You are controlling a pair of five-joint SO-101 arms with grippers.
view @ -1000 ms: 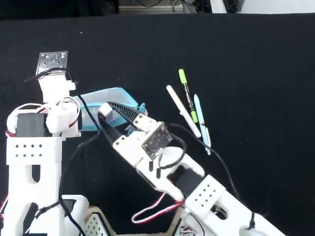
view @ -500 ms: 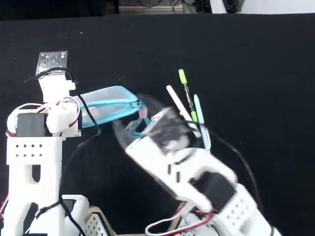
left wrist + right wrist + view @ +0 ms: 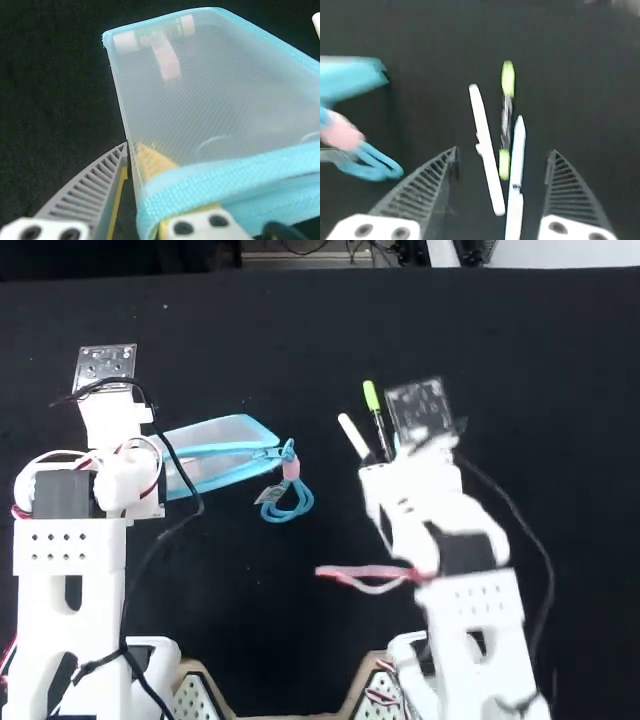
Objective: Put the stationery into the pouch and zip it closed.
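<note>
**Left arm on pouch-holding duty, right one lined up over the pens**

Big black table [image 3: 520, 350], two arms. The left arm [image 3: 70, 540] stands at 9 o'clock. Its left gripper [image 3: 131, 167] is clamped on one end of the clear, blue-trimmed pouch [image 3: 215, 460], I reckon to steady it with the mouth facing 3 o'clock for loading. The right gripper [image 3: 502, 152] hovers spread wide and empty, straddling the stationery just past centre toward 1 o'clock. That's a white pen [image 3: 485, 155], a light-blue pen [image 3: 518, 145] and a green-tipped pen [image 3: 507, 82], lying roughly parallel, all outside the pouch. Looks set for a pick. The blue zip-pull loop [image 3: 287, 498] trails at the mouth's 5 o'clock, so zipping's a way off.
</note>
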